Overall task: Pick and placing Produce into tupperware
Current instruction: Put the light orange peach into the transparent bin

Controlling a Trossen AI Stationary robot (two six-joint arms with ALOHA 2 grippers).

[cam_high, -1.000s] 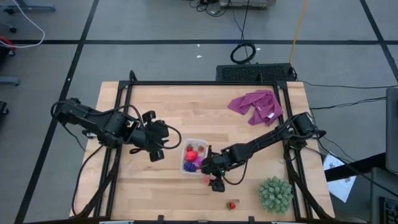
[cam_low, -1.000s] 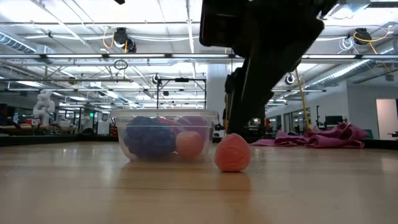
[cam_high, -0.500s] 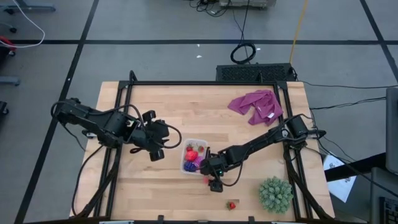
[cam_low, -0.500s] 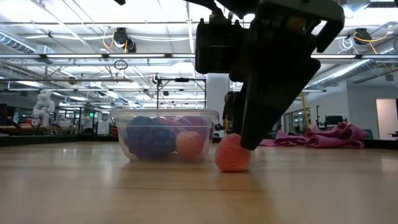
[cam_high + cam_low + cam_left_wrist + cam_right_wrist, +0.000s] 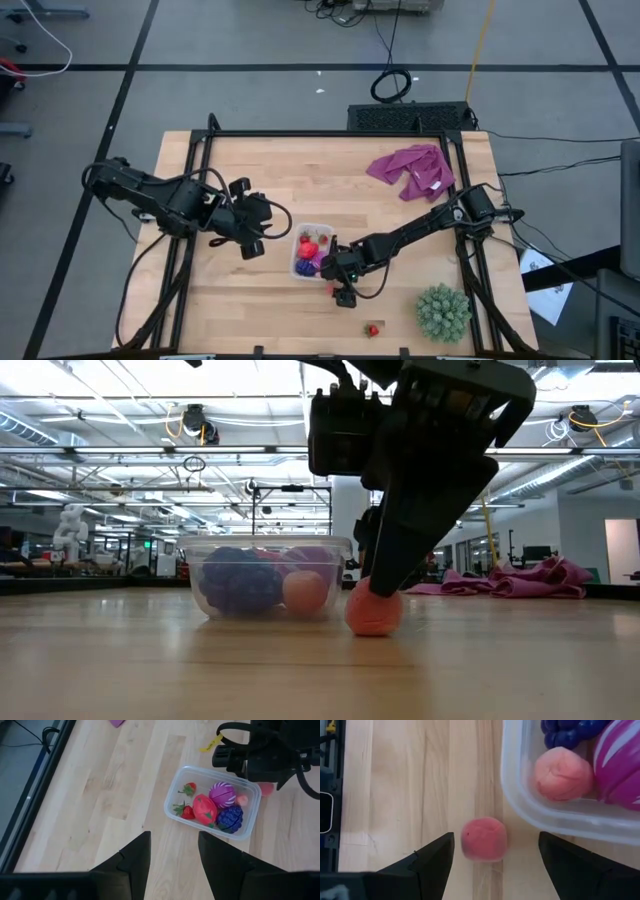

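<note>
The fingers (image 5: 432,862) of the right gripper (image 5: 343,290) stand spread apart, grasping nothing, one on each side of a pink ball-shaped fruit (image 5: 484,839) that lies on the desk (image 5: 300,190) just outside the tupperware (image 5: 312,250); in the low view the gripper (image 5: 385,575) reaches down onto the top of that fruit (image 5: 374,612). The clear tupperware (image 5: 250,787) sits near the middle of the desk and holds two strawberries (image 5: 189,789), a larger red piece (image 5: 205,809), a purple grape bunch (image 5: 230,818), a purple-pink striped round piece (image 5: 222,794) and a second pink ball (image 5: 561,774). Its wall stands just beside the loose pink fruit, close by one finger. One more small red strawberry (image 5: 372,329) lies alone near the front edge of the desk, well apart from the container, with a spiky green plant (image 5: 443,311) near it toward the right corner. A purple-pink cloth (image 5: 412,170) lies crumpled at the far right of the desk. The left gripper (image 5: 252,238) waits beside the tupperware on its left, its fingers (image 5: 134,857) drawn partly in and empty. Compared with a second ago, the right gripper has dropped lower and shifted slightly toward the container, so that it now covers the top of the pink fruit; the left arm, the container and everything else on the desk lie as they did.
</note>
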